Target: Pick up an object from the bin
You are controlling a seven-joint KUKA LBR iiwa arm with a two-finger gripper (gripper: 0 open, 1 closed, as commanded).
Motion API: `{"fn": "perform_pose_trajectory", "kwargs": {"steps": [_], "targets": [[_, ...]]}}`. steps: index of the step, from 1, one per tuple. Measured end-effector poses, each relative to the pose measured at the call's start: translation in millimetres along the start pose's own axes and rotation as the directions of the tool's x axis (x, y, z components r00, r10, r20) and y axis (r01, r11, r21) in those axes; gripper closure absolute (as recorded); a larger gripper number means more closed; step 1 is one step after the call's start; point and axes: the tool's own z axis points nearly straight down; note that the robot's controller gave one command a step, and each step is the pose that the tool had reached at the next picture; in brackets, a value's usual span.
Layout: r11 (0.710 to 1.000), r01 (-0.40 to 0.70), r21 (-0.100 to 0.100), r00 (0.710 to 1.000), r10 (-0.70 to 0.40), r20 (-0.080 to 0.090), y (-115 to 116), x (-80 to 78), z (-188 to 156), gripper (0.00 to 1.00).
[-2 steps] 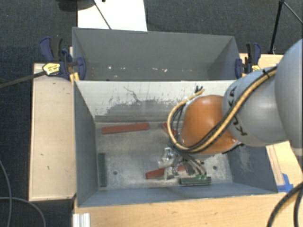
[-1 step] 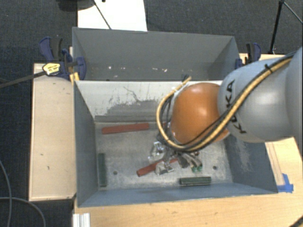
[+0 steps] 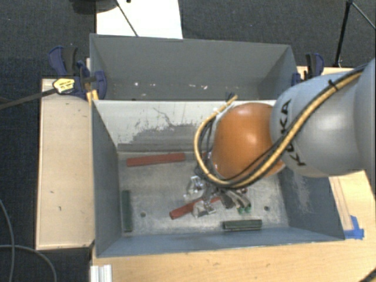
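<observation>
Red stick [image 3: 183, 210], short and thin, lies flat on the floor of the grey bin [image 3: 106, 175] in the lower middle of the frame. Its long axis is slanted: 1 end points down-left toward the bottom-left corner, and the other runs up-right and disappears under the gripper [image 3: 201, 201]. The gripper's metal tip sits right on that upper-right end, looks like it's touching it, but honestly I can't tell if it's open or closed, or actually gripping anything. The arm [image 3: 329, 134] comes in from the right edge and bends down into the bin, with its round orange cover [image 3: 244, 140] over the middle and black and yellow cables [image 3: 202, 151] looping round it. Other stuff: 1 longer red bar [image 3: 156, 159] lying left-right further up, a dark green strip [image 3: 126, 210] running up-down by the left wall, and a dark green bar [image 3: 242, 224] lying left-right near the front wall, just below-right of the gripper.
</observation>
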Motion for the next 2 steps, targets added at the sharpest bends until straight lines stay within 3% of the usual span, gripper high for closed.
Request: {"fn": "perform_pose_trajectory", "kwargs": {"steps": [1,2], "targets": [[1.0,0.018,0.0,1.0,-0.018,-0.003,3,-12.8,-38,1.0],[1.0,-0.014,0.0,1.0,0.014,0.0,-11,-5.8,-87,1.0]]}}
